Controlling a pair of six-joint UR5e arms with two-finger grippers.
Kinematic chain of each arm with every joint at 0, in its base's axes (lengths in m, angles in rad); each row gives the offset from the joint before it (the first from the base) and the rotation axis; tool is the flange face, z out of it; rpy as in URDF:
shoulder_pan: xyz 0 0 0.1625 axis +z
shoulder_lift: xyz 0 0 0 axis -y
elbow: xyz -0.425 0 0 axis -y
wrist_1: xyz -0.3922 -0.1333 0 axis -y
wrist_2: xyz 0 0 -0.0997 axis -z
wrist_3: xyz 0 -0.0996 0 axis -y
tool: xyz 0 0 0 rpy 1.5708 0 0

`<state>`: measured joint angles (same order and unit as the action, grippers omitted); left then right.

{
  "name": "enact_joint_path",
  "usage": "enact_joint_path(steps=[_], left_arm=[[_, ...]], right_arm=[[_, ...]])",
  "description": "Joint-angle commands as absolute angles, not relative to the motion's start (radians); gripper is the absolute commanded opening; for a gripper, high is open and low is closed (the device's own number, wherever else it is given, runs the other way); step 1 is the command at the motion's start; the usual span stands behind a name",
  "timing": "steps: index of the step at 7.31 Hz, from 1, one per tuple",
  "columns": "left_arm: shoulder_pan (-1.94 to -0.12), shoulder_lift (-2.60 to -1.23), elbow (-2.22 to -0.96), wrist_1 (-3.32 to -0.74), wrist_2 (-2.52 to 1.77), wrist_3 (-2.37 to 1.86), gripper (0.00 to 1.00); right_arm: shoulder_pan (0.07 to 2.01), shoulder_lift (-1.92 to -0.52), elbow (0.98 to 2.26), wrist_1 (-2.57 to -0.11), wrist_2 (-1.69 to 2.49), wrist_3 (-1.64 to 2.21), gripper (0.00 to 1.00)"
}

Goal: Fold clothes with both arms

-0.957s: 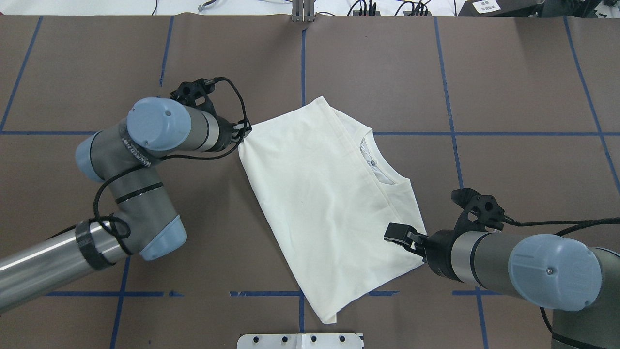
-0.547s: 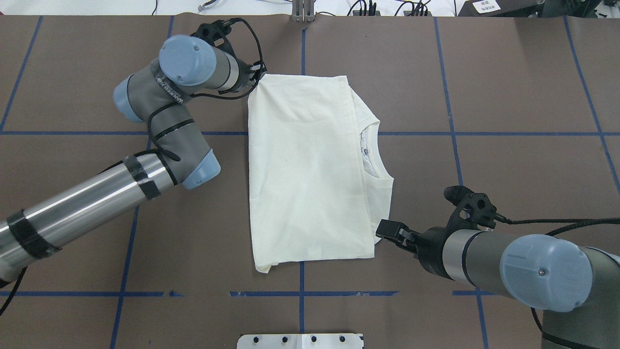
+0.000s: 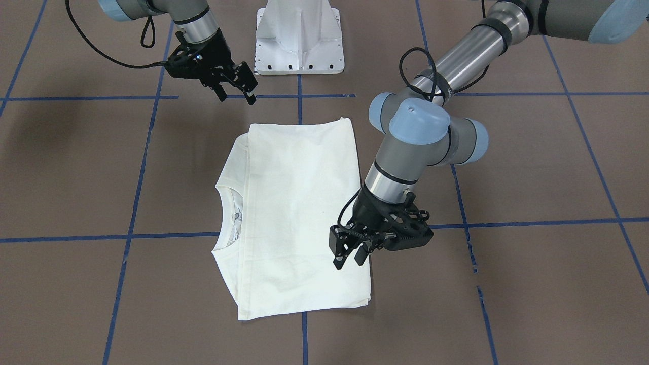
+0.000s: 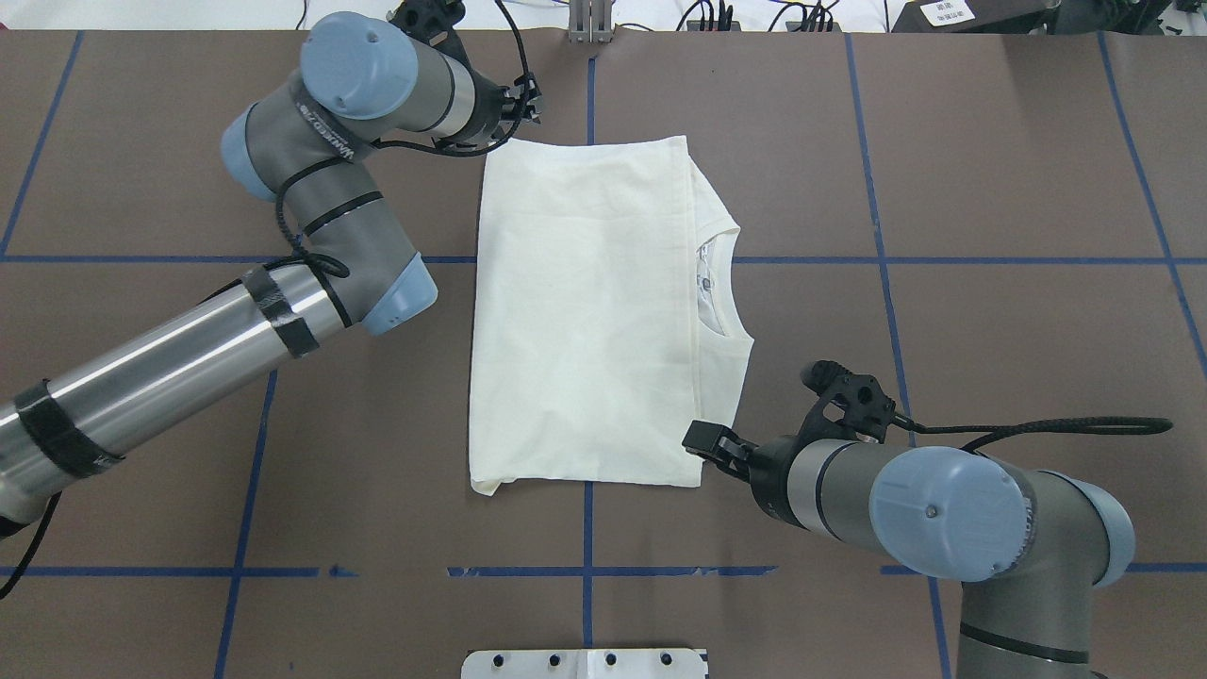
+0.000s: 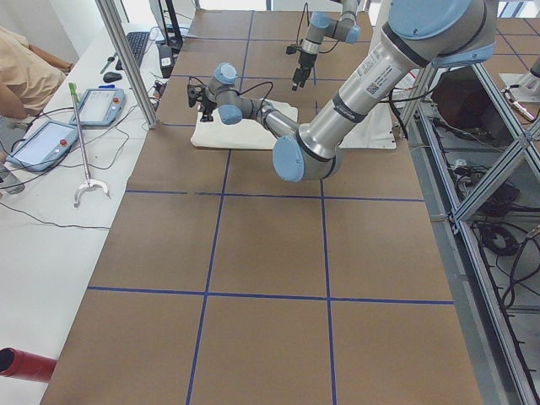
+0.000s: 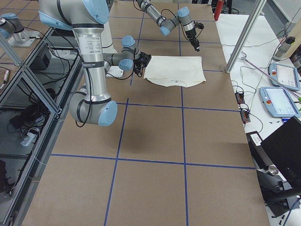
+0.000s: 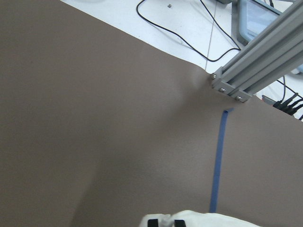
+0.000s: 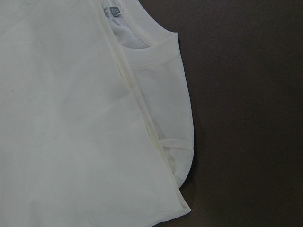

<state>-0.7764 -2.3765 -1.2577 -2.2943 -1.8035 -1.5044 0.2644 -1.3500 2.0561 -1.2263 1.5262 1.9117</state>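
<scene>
T-shirt [image 4: 585,311] squarer now; neck label [image 8: 113,10] illegible

You see a wide table under a brown sheet [image 4: 1018,141], and blue tape lines [image 4: 990,259] cut it into big squares. Along your side runs a white bench [image 5: 42,253] with two hand-held screens [image 5: 101,105] and a keyboard [image 5: 139,42]. Silver metal posts [image 5: 126,67] stand at its edge. The light is bright and even.
</scene>
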Motion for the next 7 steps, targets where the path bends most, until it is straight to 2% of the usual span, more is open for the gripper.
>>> enact_joint_path(steps=[1,3,7], left_arm=[[-0.776,-2.254,-1.458,-2.261,-1.841,-1.512,0.6],[-0.775,-2.249,-1.456,-2.26,-1.839,-1.513,0.6],[-0.772,-2.249,-1.454,-2.26,-1.839,-1.52,0.6]], right_arm=[[0.267,-1.251,1.918,-1.238,1.516,1.963,0.99],[0.268,-1.246,1.902,-1.29,1.514,1.963,0.89],[0.276,-1.215,1.879,-1.347,1.513,1.96,0.86]])
